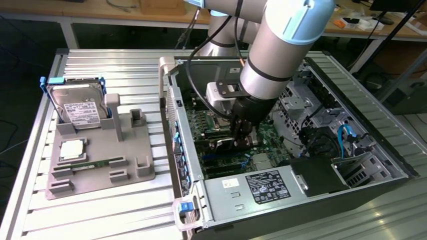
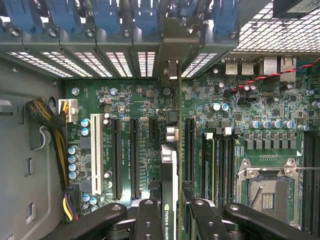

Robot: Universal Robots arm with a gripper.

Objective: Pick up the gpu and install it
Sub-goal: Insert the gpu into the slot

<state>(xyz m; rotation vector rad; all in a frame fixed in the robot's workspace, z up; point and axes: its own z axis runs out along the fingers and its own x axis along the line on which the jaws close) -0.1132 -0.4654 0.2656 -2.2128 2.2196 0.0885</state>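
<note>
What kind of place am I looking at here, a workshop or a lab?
Probably a robotics lab bench: a robot arm reaches into an open computer case on a slatted metal table, its tool holding the gpu, with wooden workbenches behind.

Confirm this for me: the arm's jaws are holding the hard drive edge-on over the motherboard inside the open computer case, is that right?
Not quite. The jaws of the gripper hold the gpu, not the hard drive, edge-on over the motherboard inside the open computer case; the wrist view shows it. The hard drive stands in the grey holder on the exterior view's left.
</note>
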